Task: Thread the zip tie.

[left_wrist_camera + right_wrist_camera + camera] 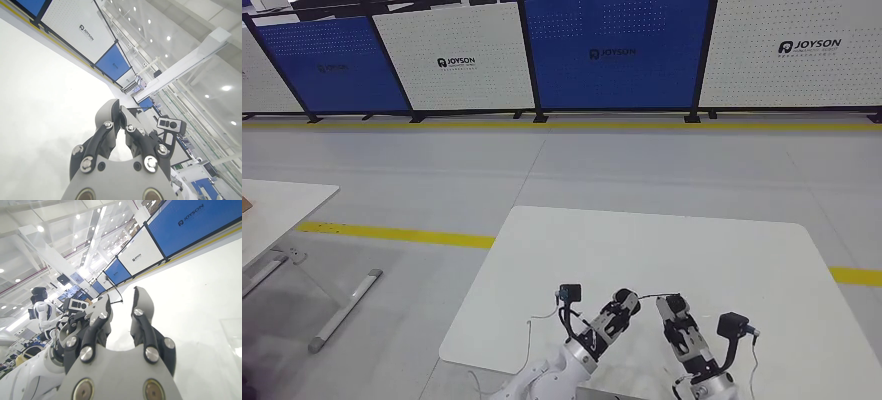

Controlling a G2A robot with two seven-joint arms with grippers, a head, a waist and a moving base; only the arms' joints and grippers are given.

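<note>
The black zip tie is a thin curved strip that arcs up in front of my right gripper; in the top view the zip tie spans the small gap between the two grippers. My left gripper is shut, its pads pressed together, and the tie's thin strip runs out sideways from its tips. My right gripper is open, with nothing between its fingers, and the tie's loop lies just beyond its tips. Both grippers hover side by side over the near part of the white table, my left gripper slightly to the left.
The table's left edge runs just left of the arms. A second white table stands on the floor to the far left. Blue and white partition panels line the back of the room.
</note>
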